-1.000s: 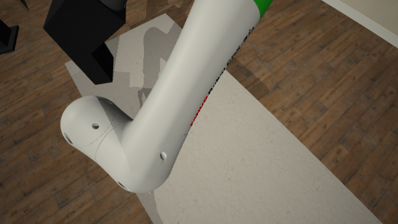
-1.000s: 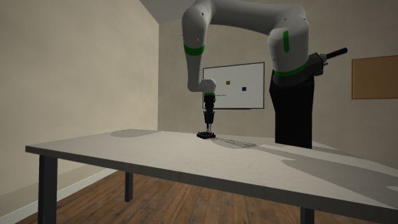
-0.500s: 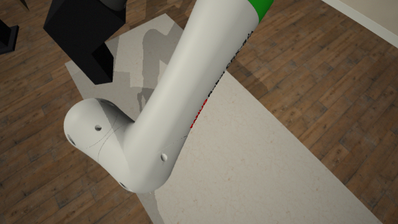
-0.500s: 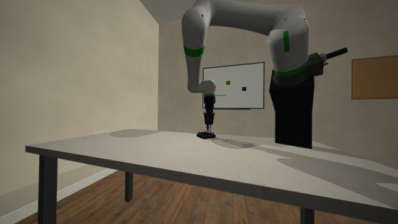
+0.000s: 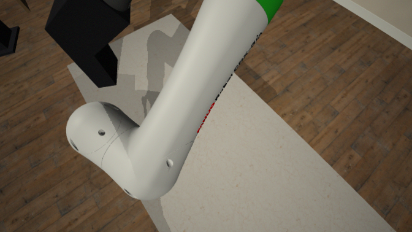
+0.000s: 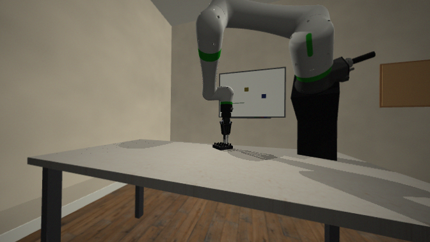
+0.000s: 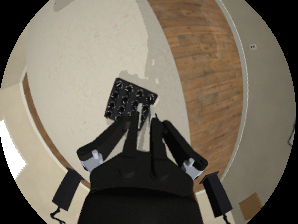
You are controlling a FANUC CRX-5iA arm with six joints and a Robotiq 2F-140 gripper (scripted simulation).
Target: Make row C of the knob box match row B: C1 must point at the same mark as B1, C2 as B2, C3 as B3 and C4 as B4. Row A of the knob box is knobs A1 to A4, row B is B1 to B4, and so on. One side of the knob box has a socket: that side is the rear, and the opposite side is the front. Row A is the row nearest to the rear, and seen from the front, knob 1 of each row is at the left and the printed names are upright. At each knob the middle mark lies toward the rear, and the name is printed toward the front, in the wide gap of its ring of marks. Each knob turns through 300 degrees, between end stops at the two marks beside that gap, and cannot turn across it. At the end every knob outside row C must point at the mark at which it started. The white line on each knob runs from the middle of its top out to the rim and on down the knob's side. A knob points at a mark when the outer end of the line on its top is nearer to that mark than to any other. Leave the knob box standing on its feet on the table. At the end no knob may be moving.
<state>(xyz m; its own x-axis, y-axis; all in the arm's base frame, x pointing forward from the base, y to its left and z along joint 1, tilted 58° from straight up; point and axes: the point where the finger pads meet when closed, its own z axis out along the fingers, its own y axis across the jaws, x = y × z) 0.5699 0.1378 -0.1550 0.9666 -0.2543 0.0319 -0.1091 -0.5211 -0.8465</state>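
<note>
Wrist view: the slim black two-finger gripper is held narrowly parted, with no knob visibly pinched, over an edge of the black square knob box on the pale speckled table. For a clean turn, the chosen knob should be centred between the fingers and neighbours left unbrushed; above, the white six-joint arm is arched, its wrist pointed down.
</note>
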